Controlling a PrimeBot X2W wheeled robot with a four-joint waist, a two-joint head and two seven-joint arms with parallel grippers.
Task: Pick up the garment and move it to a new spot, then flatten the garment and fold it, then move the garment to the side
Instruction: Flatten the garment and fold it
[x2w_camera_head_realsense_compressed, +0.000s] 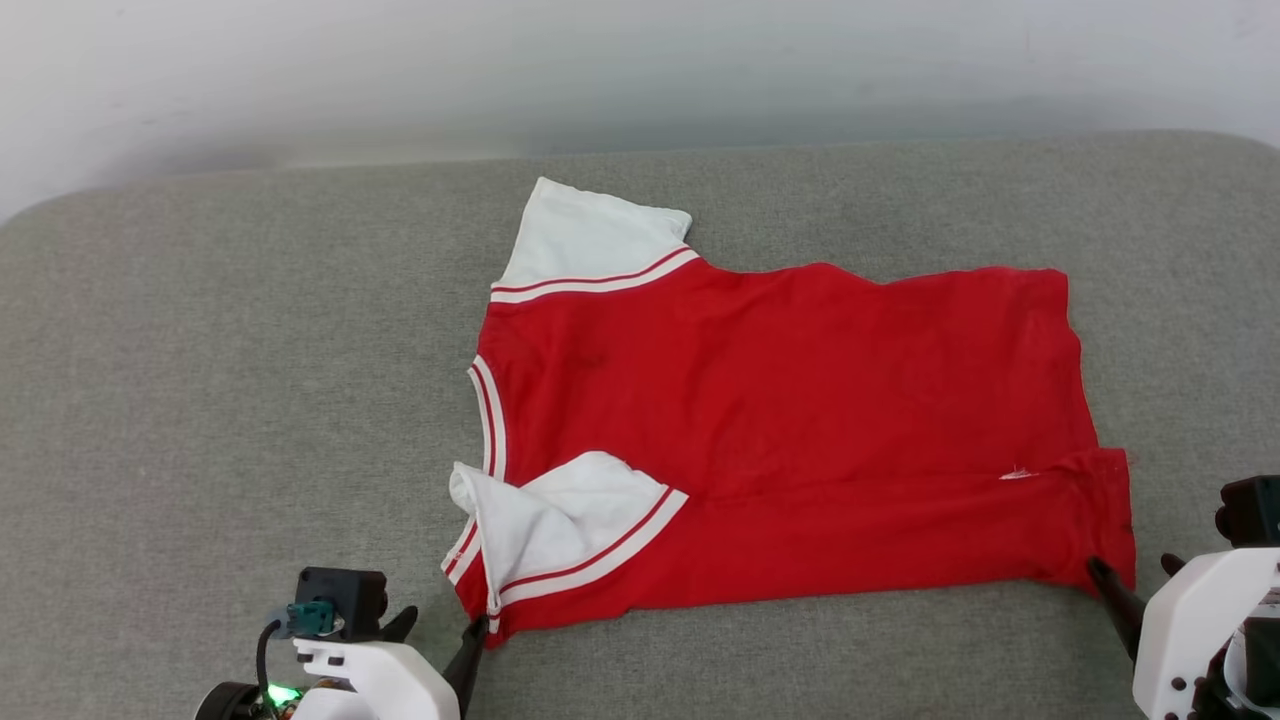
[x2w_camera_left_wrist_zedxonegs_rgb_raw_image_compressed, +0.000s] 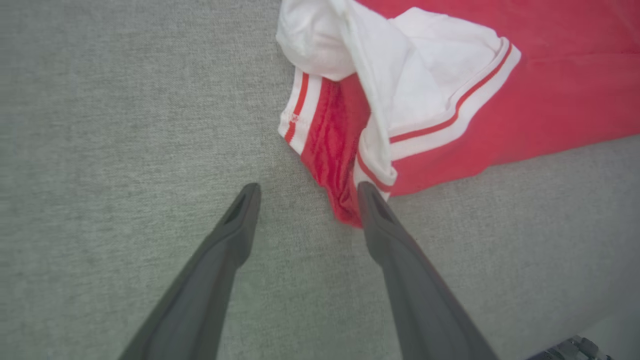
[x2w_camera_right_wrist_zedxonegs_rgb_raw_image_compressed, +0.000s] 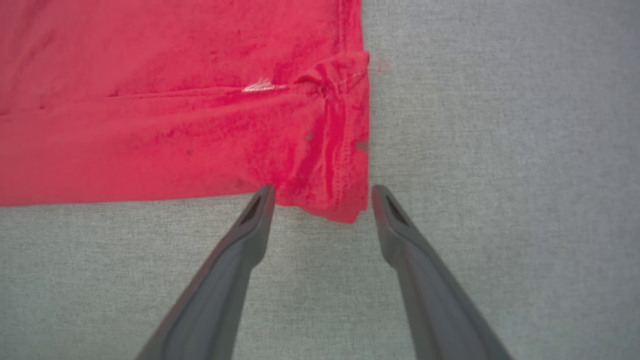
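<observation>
The garment (x2w_camera_head_realsense_compressed: 780, 400) lies spread on the grey padded surface, neck to the left and hem to the right, plain red side up. Its near long edge is folded over, with a white sleeve (x2w_camera_head_realsense_compressed: 560, 520) lying on the fold; the other white sleeve (x2w_camera_head_realsense_compressed: 590, 240) points away at the far left. My left gripper (x2w_camera_head_realsense_compressed: 444, 622) is open at the near-left corner (x2w_camera_left_wrist_zedxonegs_rgb_raw_image_compressed: 345, 210), one fingertip (x2w_camera_left_wrist_zedxonegs_rgb_raw_image_compressed: 367, 195) beside the cloth, nothing between the jaws (x2w_camera_left_wrist_zedxonegs_rgb_raw_image_compressed: 308, 187). My right gripper (x2w_camera_head_realsense_compressed: 1132, 566) is open too, its jaws (x2w_camera_right_wrist_zedxonegs_rgb_raw_image_compressed: 323, 189) standing either side of the near-right hem corner (x2w_camera_right_wrist_zedxonegs_rgb_raw_image_compressed: 335, 205).
The grey fabric surface (x2w_camera_head_realsense_compressed: 200, 400) stretches wide to the left and right of the garment and ends at a pale wall (x2w_camera_head_realsense_compressed: 640, 70) behind. Its near edge shows at the left wrist view's lower right corner (x2w_camera_left_wrist_zedxonegs_rgb_raw_image_compressed: 615, 320).
</observation>
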